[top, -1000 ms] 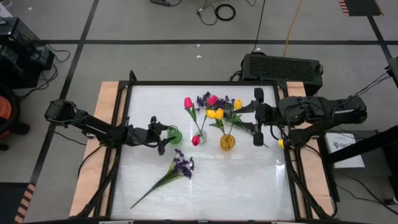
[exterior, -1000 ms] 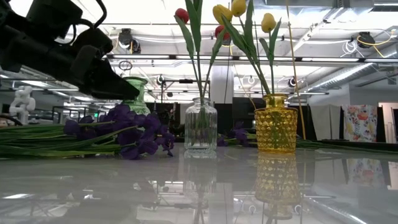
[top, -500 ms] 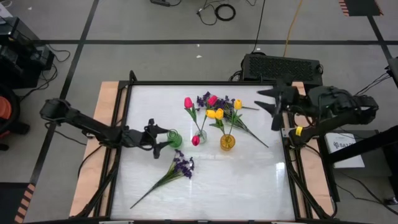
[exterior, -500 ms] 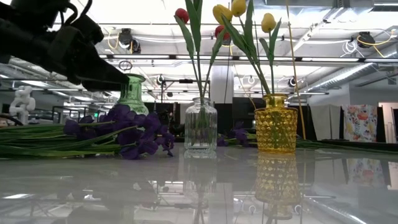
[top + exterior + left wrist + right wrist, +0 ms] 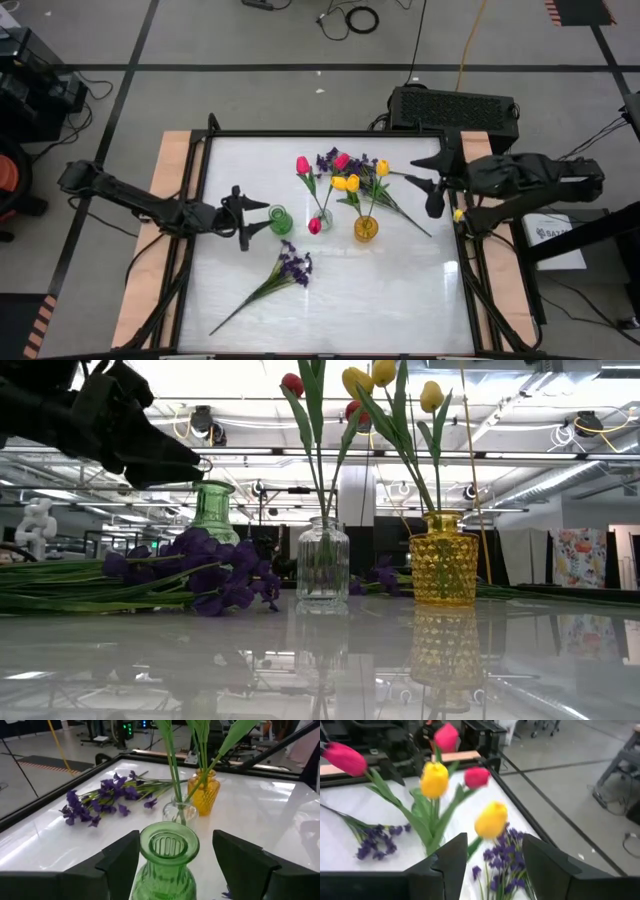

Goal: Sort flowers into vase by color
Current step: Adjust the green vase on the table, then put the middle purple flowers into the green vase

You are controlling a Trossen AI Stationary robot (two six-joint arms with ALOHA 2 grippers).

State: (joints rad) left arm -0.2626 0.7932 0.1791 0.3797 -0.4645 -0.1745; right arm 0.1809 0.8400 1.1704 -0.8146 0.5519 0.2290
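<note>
The green vase (image 5: 281, 220) stands upright on the table. My left gripper (image 5: 258, 221) is open just left of it; in the left wrist view its fingers (image 5: 120, 862) stand on either side of the vase's neck (image 5: 167, 847) with gaps. A clear vase (image 5: 322, 218) holds pink-red tulips (image 5: 303, 164). A yellow vase (image 5: 366, 228) holds yellow tulips (image 5: 346, 183). One purple sprig (image 5: 291, 265) lies flat near the front, another (image 5: 328, 159) behind the vases. My right gripper (image 5: 425, 187) is open above the table's right side.
The second sprig's green stem (image 5: 410, 218) runs across the table toward the right frame, below my right gripper. A black box (image 5: 455, 106) sits beyond the far edge. Bare tabletop (image 5: 380, 300) shows near the front right.
My left gripper has drawn back from the green vase toward the table's left edge and risen a little; the vase stands where it was. My right gripper has moved down and toward the right edge, away from the stem, and turned.
</note>
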